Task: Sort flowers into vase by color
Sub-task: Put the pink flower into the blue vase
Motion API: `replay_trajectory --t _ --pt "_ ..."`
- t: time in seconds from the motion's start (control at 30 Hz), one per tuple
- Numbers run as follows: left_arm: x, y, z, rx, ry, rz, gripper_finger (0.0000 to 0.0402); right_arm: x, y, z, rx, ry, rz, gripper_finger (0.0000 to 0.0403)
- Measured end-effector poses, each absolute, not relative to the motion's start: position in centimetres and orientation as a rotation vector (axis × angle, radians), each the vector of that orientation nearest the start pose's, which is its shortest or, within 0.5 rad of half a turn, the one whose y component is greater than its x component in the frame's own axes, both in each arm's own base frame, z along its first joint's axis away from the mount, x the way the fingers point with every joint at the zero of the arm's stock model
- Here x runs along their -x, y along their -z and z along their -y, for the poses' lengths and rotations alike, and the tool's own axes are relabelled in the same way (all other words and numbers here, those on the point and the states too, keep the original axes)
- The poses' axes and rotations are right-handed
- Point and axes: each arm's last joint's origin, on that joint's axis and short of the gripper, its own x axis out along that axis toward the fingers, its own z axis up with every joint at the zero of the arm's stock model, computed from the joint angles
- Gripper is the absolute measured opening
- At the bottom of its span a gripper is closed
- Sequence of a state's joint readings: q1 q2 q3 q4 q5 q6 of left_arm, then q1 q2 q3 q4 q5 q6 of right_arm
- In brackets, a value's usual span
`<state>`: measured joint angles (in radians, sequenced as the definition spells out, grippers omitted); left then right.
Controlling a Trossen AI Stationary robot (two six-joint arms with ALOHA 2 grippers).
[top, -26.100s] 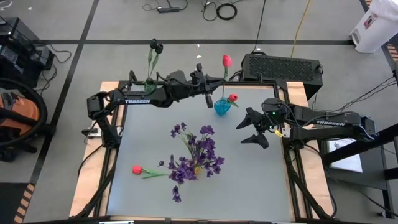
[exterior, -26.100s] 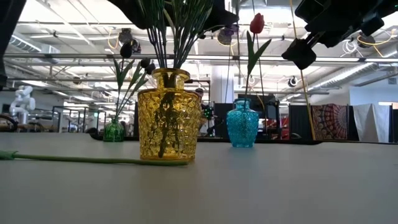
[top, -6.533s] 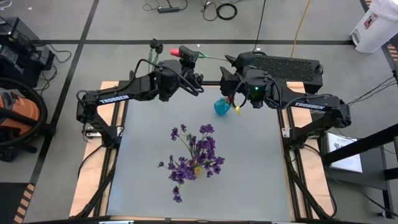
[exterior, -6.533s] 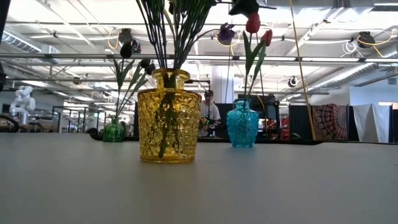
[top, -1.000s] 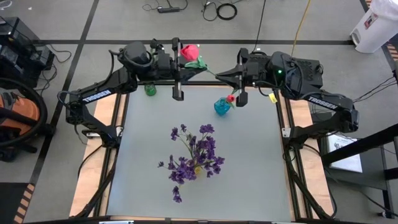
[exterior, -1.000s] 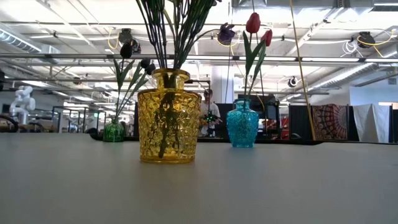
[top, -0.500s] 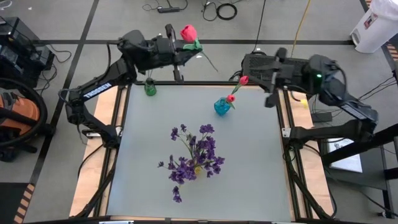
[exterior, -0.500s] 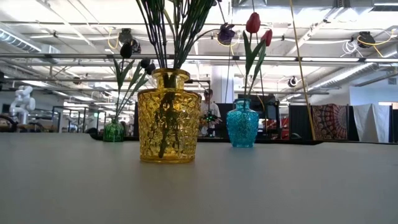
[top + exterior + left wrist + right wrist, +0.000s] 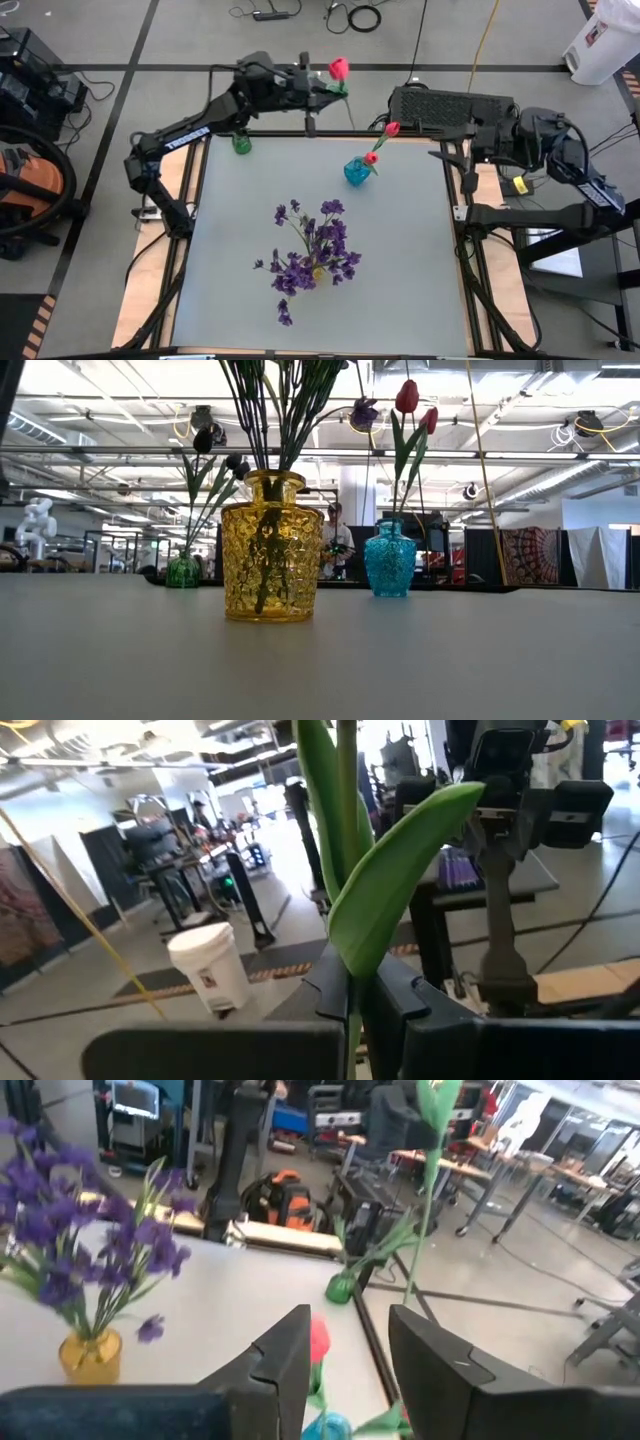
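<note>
My left gripper (image 9: 318, 93) reaches level over the table's far edge and is shut on a red tulip (image 9: 339, 68). The tulip's leaves (image 9: 385, 890) stand up past the fingers. A blue vase (image 9: 356, 172) just below holds two red tulips (image 9: 407, 397) by their stems. A yellow vase (image 9: 270, 547) at mid-table holds the purple sprays (image 9: 315, 245). A green vase (image 9: 241, 143) at the far left holds black-headed blooms (image 9: 203, 440). My right gripper (image 9: 455, 166) is open at the table's far right corner, with nothing between its fingers (image 9: 290, 1345). My left gripper pinches the tulip's green stem (image 9: 352, 1005) between its two fingers, below the leaves. The fingers come in level from the table's left and lie across the stem. The tulip is lifted clear and nearly upright, head up, with its lower stem end (image 9: 351, 124) hanging free above the table's far edge.
A black box (image 9: 450, 105) stands behind the far right corner. The near half of the table (image 9: 400, 300) around the yellow vase is bare grey surface. Beyond the table are a white bucket (image 9: 205, 965), desks and cables.
My left gripper has carried the red tulip along the far edge toward the table's right, closer to the blue vase, and a little lower. My right gripper has drawn back from the blue vase to the table's right edge.
</note>
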<state>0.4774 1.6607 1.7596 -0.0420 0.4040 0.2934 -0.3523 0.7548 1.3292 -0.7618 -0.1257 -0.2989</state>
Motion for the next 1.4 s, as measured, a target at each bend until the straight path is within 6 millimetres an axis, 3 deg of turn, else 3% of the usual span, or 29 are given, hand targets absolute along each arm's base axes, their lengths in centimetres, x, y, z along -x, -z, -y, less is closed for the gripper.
replay_trajectory --t 0.43,0.77,1.0,1.4 --pt "-35.5 -43.5 -17.2 -0.294 -0.060 -0.008 0.0016 -7.1 -36.6 2.2 0.222 0.212 -0.114 0.0128" --pt "-37.2 -41.3 -17.8 -0.266 -0.028 -0.060 0.0017 -8.1 -30.6 2.6 0.146 0.216 -0.107 0.0128" --pt "-38.7 -39.3 -18.2 -0.223 0.020 -0.088 0.0017 -9.3 -28.0 3.0 0.112 0.218 -0.103 0.0128" --pt "-40.3 -37.3 -18.0 -0.175 0.056 -0.127 0.0017 -10.0 -25.7 3.3 0.084 0.218 -0.122 0.0128"
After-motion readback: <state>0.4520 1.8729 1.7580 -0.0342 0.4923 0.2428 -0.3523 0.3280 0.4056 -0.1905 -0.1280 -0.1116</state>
